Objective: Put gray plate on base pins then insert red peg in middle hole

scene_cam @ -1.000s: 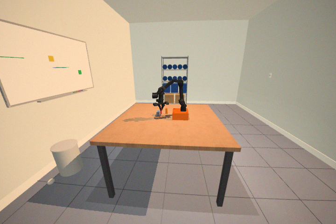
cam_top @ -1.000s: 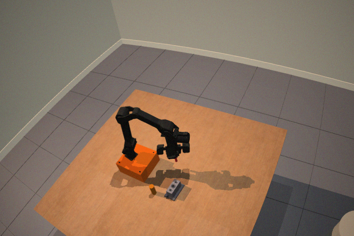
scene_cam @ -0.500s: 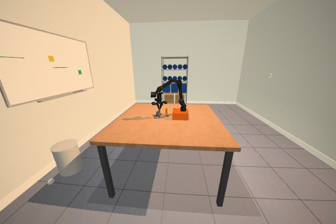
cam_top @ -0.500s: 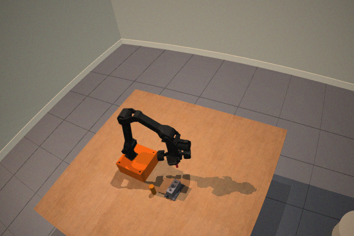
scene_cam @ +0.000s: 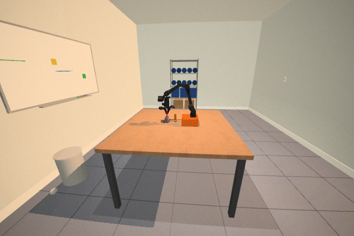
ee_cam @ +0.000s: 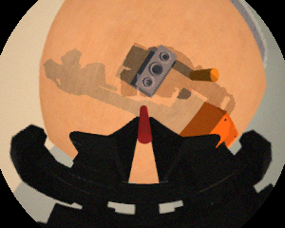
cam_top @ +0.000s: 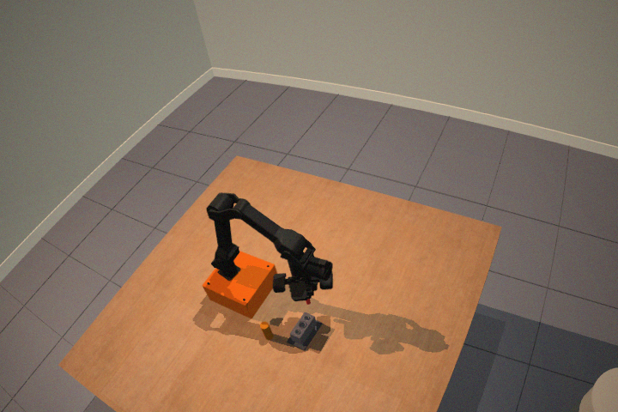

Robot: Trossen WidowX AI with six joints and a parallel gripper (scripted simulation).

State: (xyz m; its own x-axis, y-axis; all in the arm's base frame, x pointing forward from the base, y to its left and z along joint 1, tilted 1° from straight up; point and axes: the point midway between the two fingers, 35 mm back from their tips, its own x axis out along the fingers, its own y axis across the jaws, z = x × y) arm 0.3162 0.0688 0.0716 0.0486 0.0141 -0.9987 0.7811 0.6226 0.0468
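While the red peg (cam_top: 307, 301) (scene_cam: 167, 114) (ee_cam: 143, 128) is off the table in the top view, its end showing beneath the gripper (cam_top: 307, 297) (scene_cam: 167, 111) (ee_cam: 144, 121), the gray plate (cam_top: 308, 324) (scene_cam: 166, 118) (ee_cam: 167, 67) appears already down on the base (cam_top: 292, 341) (ee_cam: 142, 71), so I judge the work has moved on to insertion; the middle hole (cam_top: 302, 324) (ee_cam: 156, 69) looks unfilled, and an orange cylinder (cam_top: 266, 331) (scene_cam: 175, 116) (ee_cam: 206, 75) stands nearby

From the exterior, the peg points down near the plate, but I can't tell whether they touch; behind, a shelf rack (scene_cam: 184, 60) carries round blue items, blue bins (scene_cam: 175, 92) and tan boxes (scene_cam: 178, 103), contents hidden, and the pale bin (cam_top: 615, 388) (scene_cam: 70, 166) on the floor shows nothing of its inside

In the wrist view, the fingers are closed on the peg, which seems steady between them; the three openings face up, though full seating on both pins can't be confirmed. The next move probably calls for centring over the middle one before lowering, since a tilted peg might catch its rim
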